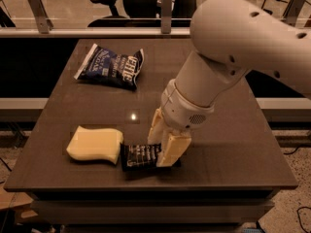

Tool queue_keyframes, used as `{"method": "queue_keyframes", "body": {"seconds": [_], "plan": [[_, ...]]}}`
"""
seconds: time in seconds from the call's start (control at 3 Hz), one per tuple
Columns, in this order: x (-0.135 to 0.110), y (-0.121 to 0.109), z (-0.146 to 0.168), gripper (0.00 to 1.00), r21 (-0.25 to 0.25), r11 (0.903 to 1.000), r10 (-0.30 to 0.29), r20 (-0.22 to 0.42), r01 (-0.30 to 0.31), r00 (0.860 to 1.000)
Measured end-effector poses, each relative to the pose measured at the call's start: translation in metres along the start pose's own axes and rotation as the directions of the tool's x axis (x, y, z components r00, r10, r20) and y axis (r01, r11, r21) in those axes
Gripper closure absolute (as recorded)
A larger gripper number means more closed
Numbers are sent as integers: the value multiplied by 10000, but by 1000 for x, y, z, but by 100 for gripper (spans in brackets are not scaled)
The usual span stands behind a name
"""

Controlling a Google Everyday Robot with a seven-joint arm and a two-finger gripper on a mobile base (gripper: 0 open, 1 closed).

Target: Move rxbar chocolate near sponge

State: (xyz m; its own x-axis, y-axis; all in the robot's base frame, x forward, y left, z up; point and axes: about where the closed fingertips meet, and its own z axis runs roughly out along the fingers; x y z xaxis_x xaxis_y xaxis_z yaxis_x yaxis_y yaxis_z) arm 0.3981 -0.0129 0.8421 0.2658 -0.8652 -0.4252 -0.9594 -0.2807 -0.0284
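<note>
Your pincer [164,142] is pinching the rxbar chocolate [140,156] low on the tabletop [218,154], just beside the sponge [95,143], likely readying its release there.

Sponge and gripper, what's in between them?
The rxbar, in the camera view: it lies beside the sponge, its other end held by the gripper.

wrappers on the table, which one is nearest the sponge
The small black rxbar chocolate, right beside the sponge, gripper clamped on it; the blue chip bag lies far back.
</note>
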Motion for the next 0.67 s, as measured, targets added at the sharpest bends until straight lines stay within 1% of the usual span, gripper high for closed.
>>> {"method": "queue_keyframes", "body": {"seconds": [0.33,0.67], "plan": [[0,0,1,82,-25,10000,-1,-1,1,10000],[0,0,2,59,-49,10000,-2,-2,2,10000]]}}
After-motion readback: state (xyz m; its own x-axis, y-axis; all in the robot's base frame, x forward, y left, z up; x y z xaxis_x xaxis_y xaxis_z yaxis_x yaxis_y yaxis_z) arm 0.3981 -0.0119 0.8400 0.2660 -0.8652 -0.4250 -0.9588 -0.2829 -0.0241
